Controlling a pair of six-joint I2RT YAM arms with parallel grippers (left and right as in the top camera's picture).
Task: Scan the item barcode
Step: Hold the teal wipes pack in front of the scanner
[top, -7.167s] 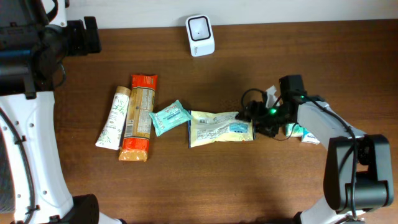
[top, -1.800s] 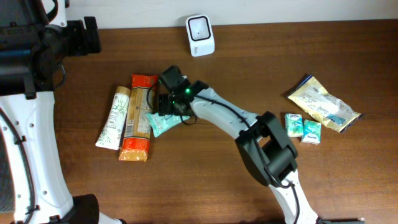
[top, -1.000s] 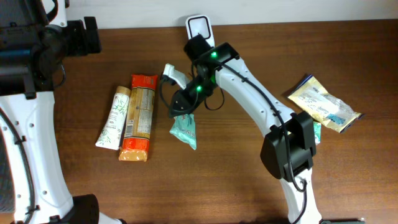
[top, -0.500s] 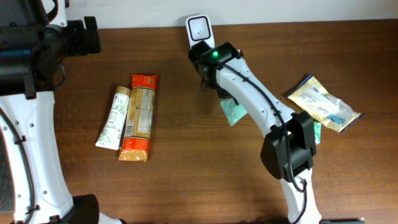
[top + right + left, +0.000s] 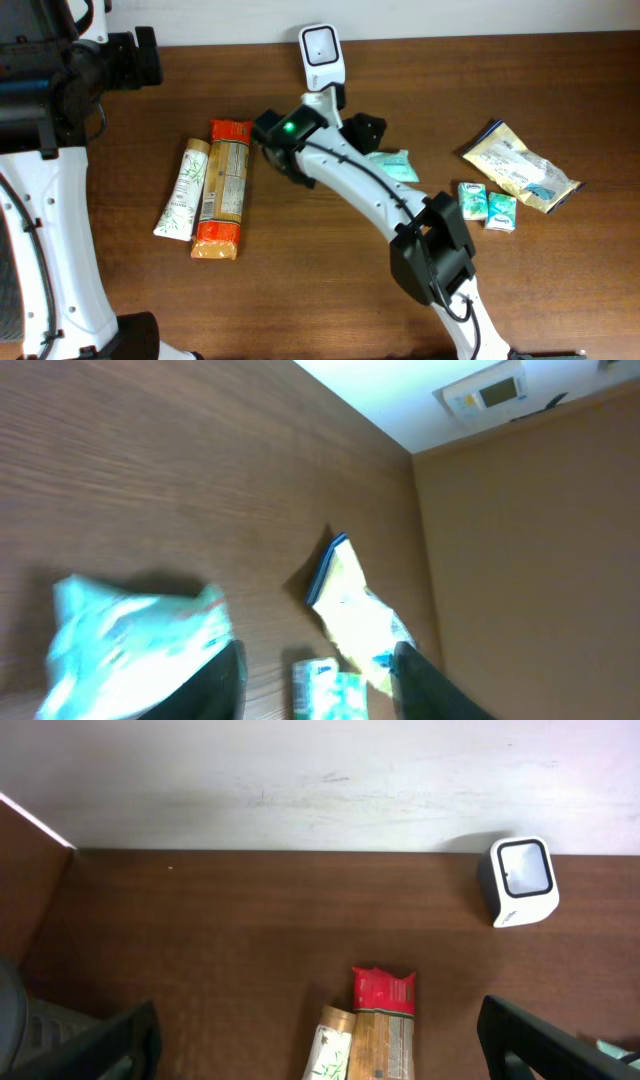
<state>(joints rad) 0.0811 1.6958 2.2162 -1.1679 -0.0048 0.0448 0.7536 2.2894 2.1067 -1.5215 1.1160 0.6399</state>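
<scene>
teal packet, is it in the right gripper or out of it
Out. The teal packet lies on the table; in the right wrist view it sits outside the parted fingers of the right gripper.

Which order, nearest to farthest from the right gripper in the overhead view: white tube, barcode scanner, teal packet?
1. Teal packet, just to the right of the right gripper, toward the front.
2. Barcode scanner, at the back edge, slightly to the left.
3. White tube, far left, beside the orange bar.
</scene>
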